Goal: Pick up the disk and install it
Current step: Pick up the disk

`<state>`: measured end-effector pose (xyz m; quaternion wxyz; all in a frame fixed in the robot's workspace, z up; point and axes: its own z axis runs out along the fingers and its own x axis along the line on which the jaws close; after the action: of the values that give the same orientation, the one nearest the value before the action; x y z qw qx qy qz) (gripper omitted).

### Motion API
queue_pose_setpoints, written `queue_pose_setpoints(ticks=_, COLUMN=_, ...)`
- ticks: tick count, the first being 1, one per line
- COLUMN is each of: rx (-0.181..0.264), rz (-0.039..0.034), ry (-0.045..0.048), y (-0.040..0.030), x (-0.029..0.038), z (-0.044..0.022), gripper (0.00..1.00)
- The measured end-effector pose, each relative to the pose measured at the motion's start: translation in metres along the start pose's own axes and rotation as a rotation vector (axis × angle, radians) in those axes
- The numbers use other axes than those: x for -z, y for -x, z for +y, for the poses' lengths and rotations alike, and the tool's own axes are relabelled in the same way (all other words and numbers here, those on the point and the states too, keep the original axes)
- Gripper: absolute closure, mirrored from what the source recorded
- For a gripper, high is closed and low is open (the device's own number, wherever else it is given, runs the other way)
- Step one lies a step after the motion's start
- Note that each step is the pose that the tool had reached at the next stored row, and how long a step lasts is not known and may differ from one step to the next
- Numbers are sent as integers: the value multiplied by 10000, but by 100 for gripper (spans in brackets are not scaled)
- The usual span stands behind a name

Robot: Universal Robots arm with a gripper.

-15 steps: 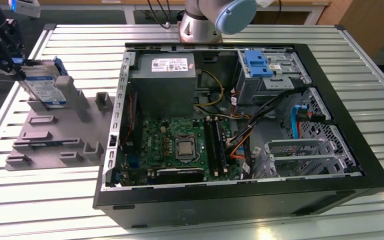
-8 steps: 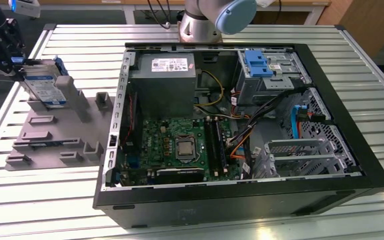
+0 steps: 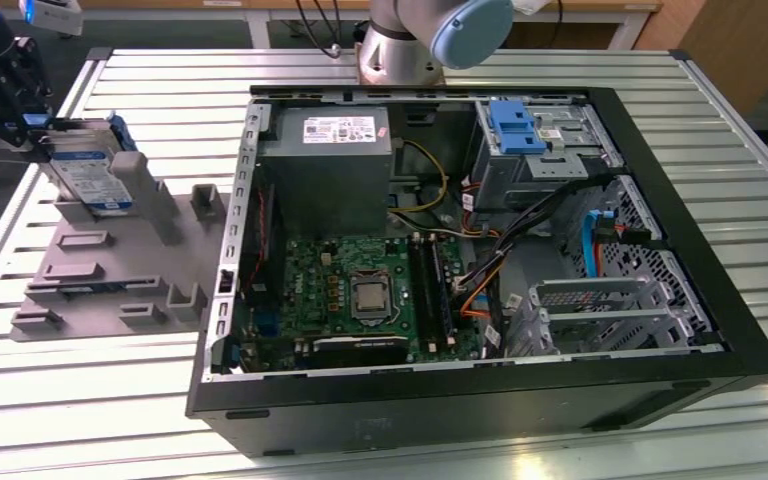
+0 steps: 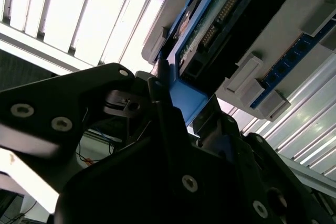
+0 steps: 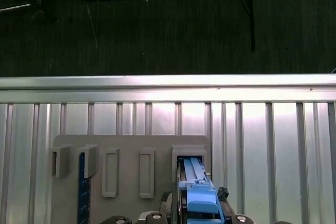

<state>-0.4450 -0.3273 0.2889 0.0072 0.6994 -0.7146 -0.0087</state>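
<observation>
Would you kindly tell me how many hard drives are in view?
1. The disk stands on edge in the grey fixture at the exterior view's left, outside the computer case, which may hide others.

I am working over a ribbed silver tabletop (image 3: 91, 400) that is carrying an open black computer case (image 3: 491, 410), lying on its side. A grey slotted holder plate (image 3: 104, 270) is sitting directly on the slats just beside the case, on the exterior view's left.

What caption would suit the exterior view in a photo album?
The gripper at the disk, which stands in a grey holder beside an open computer case on a slatted metal table.
</observation>
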Motion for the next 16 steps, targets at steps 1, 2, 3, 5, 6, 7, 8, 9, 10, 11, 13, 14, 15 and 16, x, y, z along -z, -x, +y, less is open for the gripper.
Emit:
queue_pose_setpoints(ticks=1, rx=0, rz=0, ry=-1, y=0, x=0, z=0, gripper=57)
queue_pose_setpoints(ticks=2, rx=0, rz=0, ry=0, y=0, x=0, z=-1, gripper=57)
queue_pose_setpoints(ticks=3, rx=0, rz=0, ry=-1, y=0, x=0, z=-1, gripper=64)
queue_pose_setpoints(ticks=5, rx=0, rz=0, ry=-1, y=0, x=0, z=-2, gripper=64)
queue_pose_setpoints(ticks=6, rx=0, rz=0, ry=-1, y=0, x=0, z=-2, gripper=64)
queue_pose_setpoints(ticks=7, rx=0, rz=0, ry=-1, y=0, x=0, z=-2, gripper=64)
queue_pose_setpoints(ticks=8, rx=0, rz=-1, ry=-1, y=0, x=0, z=-3, gripper=64)
queue_pose_setpoints(ticks=9, rx=0, rz=0, ry=-1, y=0, x=0, z=-3, gripper=64)
queue_pose_setpoints(ticks=10, rx=0, rz=0, ry=-1, y=0, x=0, z=-3, gripper=64)
queue_pose_setpoints(ticks=11, rx=0, rz=0, ry=0, y=0, x=0, z=-4, gripper=64)
queue_pose_setpoints(ticks=13, rx=1, rz=0, ry=0, y=0, x=0, z=-4, gripper=64)
queue_pose_setpoints(ticks=14, rx=1, rz=0, ry=-1, y=0, x=0, z=-5, gripper=64)
queue_pose_setpoints(ticks=15, rx=0, rz=0, ry=0, y=0, x=0, z=-5, gripper=64)
queue_pose_setpoints(ticks=16, rx=0, rz=0, ry=-1, y=0, x=1, z=-5, gripper=64)
